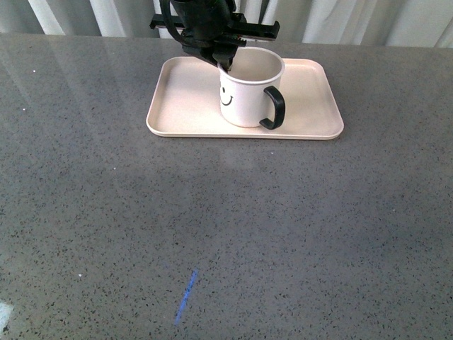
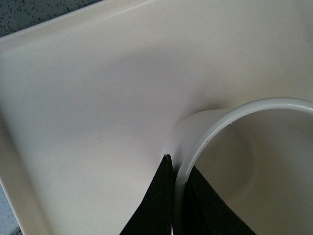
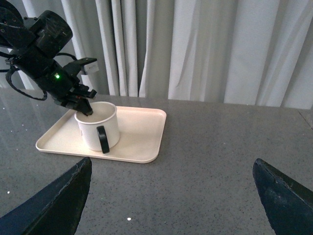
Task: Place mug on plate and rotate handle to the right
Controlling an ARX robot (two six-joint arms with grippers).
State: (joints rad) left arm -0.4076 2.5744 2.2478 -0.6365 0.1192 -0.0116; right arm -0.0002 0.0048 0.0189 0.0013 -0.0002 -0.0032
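a: front view first. where is the mug?

b: the white cylindrical mug [image 1: 244, 95] with a black smiley face stands upright near the middle of the flat pale pink-cream plate [image 1: 184, 99], a rounded rectangle with a low rim. its glossy black loop handle [image 1: 274, 108] points right and slightly toward the camera. the left gripper [image 1: 225, 64] comes down on the far-left part of the rim.

a: what could go wrong?

b: it's a 1-sided pinch high on a thin wall. i'd judge that any last twist could tilt the mug or let the smooth glaze slip. the light plate could also skate on the polished speckled grey bench [image 1: 212, 234].

a: left wrist view?

b: 2 matte black fingers [image 2: 154, 205] straddle the rim, 1 outside the wall and 1 inside, narrowed onto it. the plate surface looks smooth and faintly satin. opening unevenly could drag the mug and spoil the handle's heading.

a: right wrist view?

b: the right gripper [image 3: 171, 164] is spread wide and holds nothing, well apart from the plate, over bare bench. pleated pale curtains [image 3: 220, 49] hang behind. from here the mug sits toward the plate's near long edge, so a shove that way could push it against the low rim.
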